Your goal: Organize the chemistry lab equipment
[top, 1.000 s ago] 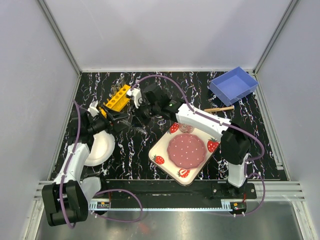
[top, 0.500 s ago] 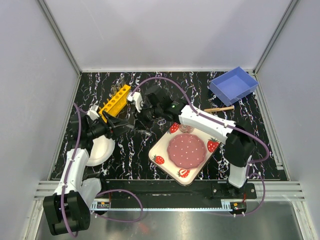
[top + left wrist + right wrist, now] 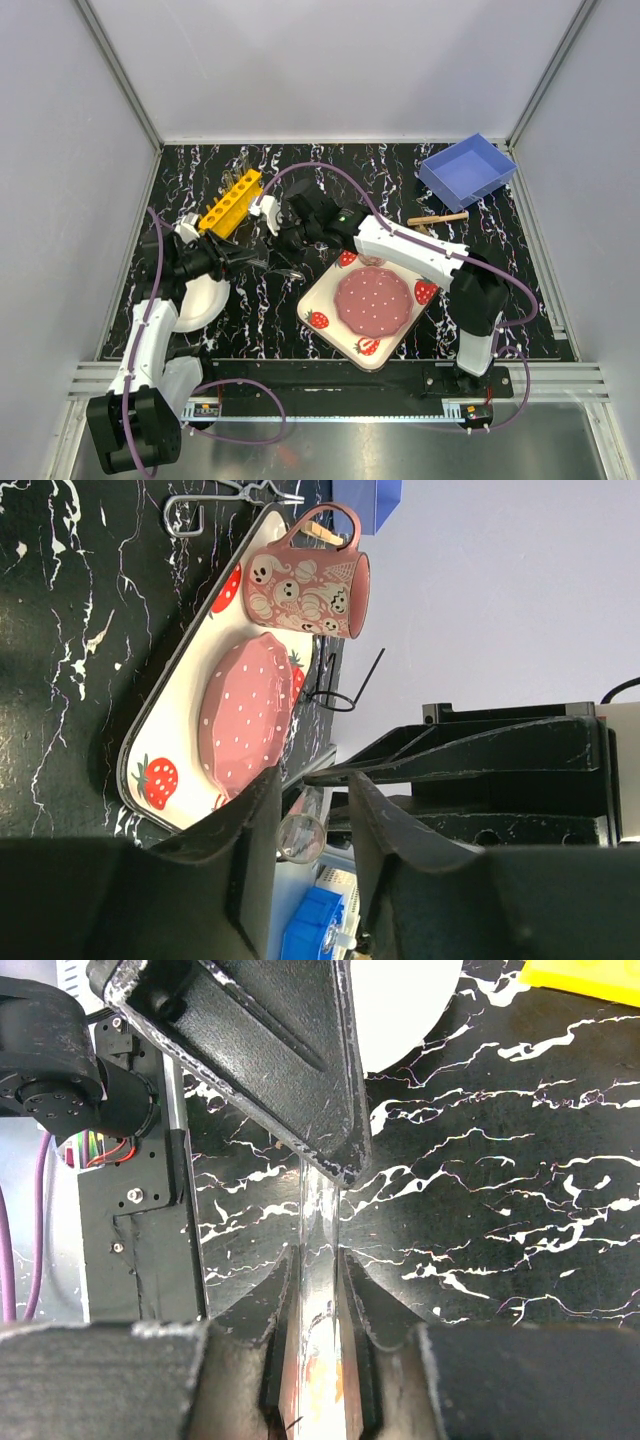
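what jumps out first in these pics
The two arms meet over the left middle of the black marbled table: a thin clear tube is gripped by the right gripper, and its other end sits between the fingers of the left gripper. Next comes the strawberry tray at front centre, with a pink dotted plate and a mug, then the yellow rack back left and the blue bin far right.

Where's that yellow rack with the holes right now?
In the overhead view, the yellow rack lies far back on the left side, just beyond the left gripper and the round white plate.
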Controlling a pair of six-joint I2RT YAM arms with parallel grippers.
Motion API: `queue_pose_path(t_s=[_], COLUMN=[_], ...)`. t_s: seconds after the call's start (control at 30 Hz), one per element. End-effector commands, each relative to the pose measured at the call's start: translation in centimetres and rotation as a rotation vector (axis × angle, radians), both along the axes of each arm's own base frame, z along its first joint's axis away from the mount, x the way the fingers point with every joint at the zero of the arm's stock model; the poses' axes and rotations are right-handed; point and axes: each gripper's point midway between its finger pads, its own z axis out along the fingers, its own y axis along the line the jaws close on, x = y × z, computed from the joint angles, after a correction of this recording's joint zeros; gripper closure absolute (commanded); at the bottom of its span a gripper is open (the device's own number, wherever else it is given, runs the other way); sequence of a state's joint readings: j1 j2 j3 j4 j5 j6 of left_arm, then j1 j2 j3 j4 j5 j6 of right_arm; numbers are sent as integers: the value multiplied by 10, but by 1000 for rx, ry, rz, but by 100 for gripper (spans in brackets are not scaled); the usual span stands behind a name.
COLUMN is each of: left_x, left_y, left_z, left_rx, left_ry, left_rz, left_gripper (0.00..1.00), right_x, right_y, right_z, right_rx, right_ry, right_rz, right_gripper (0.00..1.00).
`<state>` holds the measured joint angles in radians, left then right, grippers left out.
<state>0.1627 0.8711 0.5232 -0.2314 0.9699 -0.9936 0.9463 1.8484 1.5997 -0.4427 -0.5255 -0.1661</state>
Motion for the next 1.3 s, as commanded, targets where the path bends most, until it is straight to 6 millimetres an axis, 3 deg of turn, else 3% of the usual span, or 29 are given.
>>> queue_pose_path(t_s=[0.0,0.3,0.4,0.47,0.5,0.53,0.63,0.77,0.9,0.97,1.1,1.2,1.27], left_x=[1,-2,-1,-2,0,1,2,7,24,34,53,65,75], left_y=[0,0,3,5,8,9,17,32,59,71,101,115,124], left_z=[17,16,13,13,12,14,12,12,18,31,54,61,65], left_rx=[10,18,51,83,104,122,195,319,491,568,720,786,827], left_ry=[-76,-86,-81,-82,-83,-92,-92,-105,-116,-145,-191,-209,-224], left_rz=[-13,-19,-4,2,16,22,49,89,174,203,304,339,361], left_gripper=[67,87,89,89,89,89,89,89,90,90,90,90,90], right_x=[-5,-6,-5,-5,-6,-5,-5,0,31,45,81,87,89], right_y=[0,-1,-2,-4,-7,-8,-16,-29,-55,-70,-116,-137,-149], right_z=[25,23,25,28,27,30,39,55,77,93,122,129,120], right_rx=[51,44,41,34,17,15,-9,-22,-50,-34,-10,17,16], right_ry=[-54,-60,-85,-112,-117,-131,-190,-274,-351,-377,-408,-397,-364], right_rz=[32,41,58,78,88,92,131,168,87,39,-109,-167,-192], right_gripper=[82,80,77,65,56,40,18,5,5,5,5,5,5])
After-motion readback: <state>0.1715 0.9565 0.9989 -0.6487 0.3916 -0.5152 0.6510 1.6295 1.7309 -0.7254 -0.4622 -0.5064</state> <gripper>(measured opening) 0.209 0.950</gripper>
